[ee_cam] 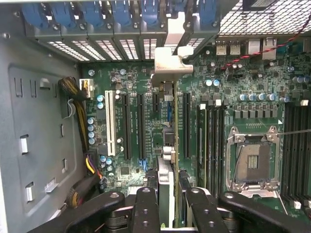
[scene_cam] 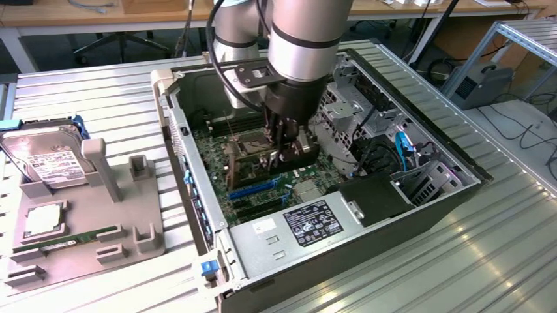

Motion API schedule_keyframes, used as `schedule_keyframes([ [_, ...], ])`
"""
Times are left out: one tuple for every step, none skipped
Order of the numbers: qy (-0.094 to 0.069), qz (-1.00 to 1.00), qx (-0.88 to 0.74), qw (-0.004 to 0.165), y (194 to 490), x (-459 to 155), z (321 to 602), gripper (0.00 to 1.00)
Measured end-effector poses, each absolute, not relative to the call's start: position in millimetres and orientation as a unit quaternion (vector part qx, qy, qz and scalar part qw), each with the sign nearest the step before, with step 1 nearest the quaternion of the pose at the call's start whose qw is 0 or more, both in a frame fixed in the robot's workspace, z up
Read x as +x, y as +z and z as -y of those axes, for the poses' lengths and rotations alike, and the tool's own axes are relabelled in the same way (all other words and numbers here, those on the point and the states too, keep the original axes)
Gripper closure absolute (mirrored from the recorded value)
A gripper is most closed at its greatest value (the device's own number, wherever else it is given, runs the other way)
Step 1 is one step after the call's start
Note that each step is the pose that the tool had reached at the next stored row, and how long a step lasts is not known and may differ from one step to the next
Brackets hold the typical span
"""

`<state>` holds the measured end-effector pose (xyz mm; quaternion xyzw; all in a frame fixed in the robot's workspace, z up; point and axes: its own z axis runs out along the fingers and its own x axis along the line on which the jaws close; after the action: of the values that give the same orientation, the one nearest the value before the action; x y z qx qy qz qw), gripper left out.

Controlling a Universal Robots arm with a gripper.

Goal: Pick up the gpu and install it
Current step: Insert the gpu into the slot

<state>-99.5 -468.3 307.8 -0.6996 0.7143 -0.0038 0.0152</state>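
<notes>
My gripper (scene_cam: 283,158) is down inside the open computer case (scene_cam: 452,195), shut on the gpu (scene_cam: 302,151). The card hangs on edge just above the green motherboard (scene_cam: 261,195). In the wrist view the gpu (ee_cam: 170,65) is edge-on, a thin line running from between my black fingers (ee_cam: 146,204) to its pale end bracket at the case's rear slot openings. It stands over the long dark expansion slots (ee_cam: 185,126) in the middle of the board. I cannot tell whether its edge touches a slot.
The open CPU socket (ee_cam: 252,160) and memory slots lie beside the card. Blue slot latches (ee_cam: 121,14) line the case's rear wall. On the exterior view's left, a grey fixture (scene_cam: 113,215) holds a hard drive (scene_cam: 48,163), a CPU (scene_cam: 44,222) and a RAM stick (scene_cam: 78,237).
</notes>
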Motion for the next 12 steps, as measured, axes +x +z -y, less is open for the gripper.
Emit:
schedule_keyframes([
  [-0.004, -0.714, -0.7, 0.015, 307.1, -99.6, 468.2, 0.73],
  [-0.004, -0.714, -0.7, 0.015, 306.4, -99.6, 467.9, 0.73],
  [-0.004, -0.714, -0.7, 0.015, 305.9, -99.8, 467.4, 0.73],
  [-0.004, -0.714, -0.7, 0.015, 305.2, -100.0, 467.0, 0.73],
  [-0.004, -0.714, -0.7, 0.015, 304.8, -100.3, 466.7, 0.73],
  [-0.004, -0.714, -0.7, 0.015, 304.3, -100.8, 466.5, 0.73],
  [-0.004, -0.714, -0.7, 0.015, 303.8, -101.3, 466.3, 0.73],
  [-0.004, -0.714, -0.7, 0.015, 303.3, -101.8, 466.1, 0.73],
  [-0.004, -0.714, -0.7, 0.015, 302.9, -102.2, 465.9, 0.73],
  [-0.004, -0.714, -0.7, 0.015, 302.5, -102.7, 465.6, 0.73],
  [-0.004, -0.714, -0.7, 0.015, 302.0, -103.1, 465.3, 0.73],
  [-0.005, -0.714, -0.7, 0.014, 301.3, -103.6, 464.5, 0.73],
])
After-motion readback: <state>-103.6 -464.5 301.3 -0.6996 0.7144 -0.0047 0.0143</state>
